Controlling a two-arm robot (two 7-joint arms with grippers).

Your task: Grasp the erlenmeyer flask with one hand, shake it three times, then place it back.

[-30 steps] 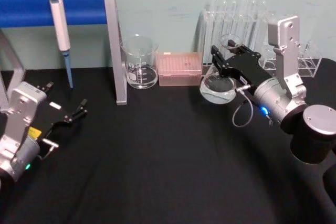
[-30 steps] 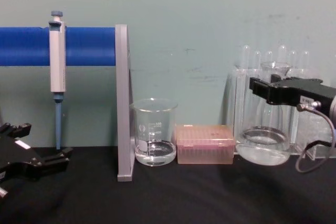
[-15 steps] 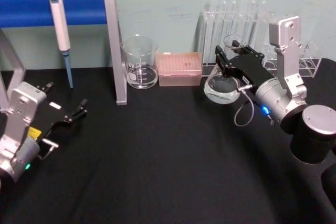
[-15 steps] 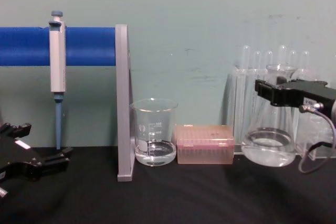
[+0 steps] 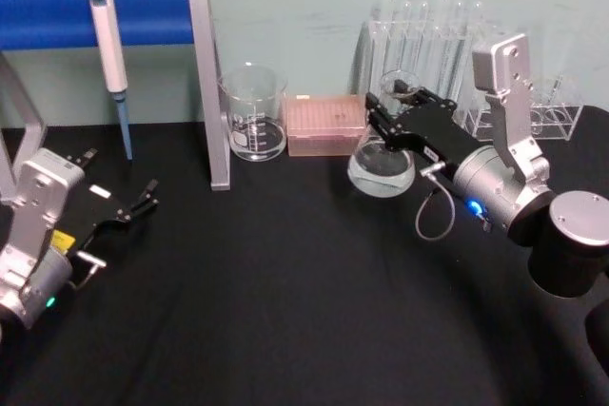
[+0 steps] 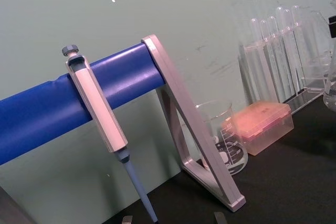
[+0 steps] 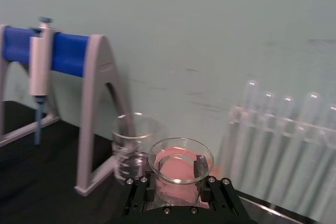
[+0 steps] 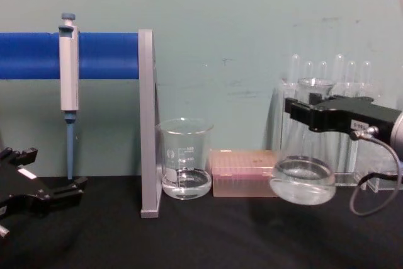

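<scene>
The erlenmeyer flask (image 5: 382, 166) is clear glass with a little clear liquid in its wide base. It hangs above the black table, right of centre, just in front of the pink box. In the chest view the flask (image 8: 303, 182) is tilted, its base swung to the left. My right gripper (image 5: 398, 113) is shut on its neck from the right; from the chest it appears as a black block (image 8: 317, 109) across the neck. In the right wrist view the flask's open mouth (image 7: 179, 168) sits between the fingers. My left gripper (image 5: 146, 196) rests open at the table's left.
A glass beaker (image 5: 253, 117) and a pink tip box (image 5: 326, 125) stand at the back, just left of the flask. A test tube rack (image 5: 440, 37) stands behind it. A pipette (image 5: 110, 40) hangs on the blue bar stand (image 5: 210, 83) at the back left.
The right gripper has swung the flask to the left with its tilt hardly changed; half a second ago it hung farther right. The left arm has stayed still.
</scene>
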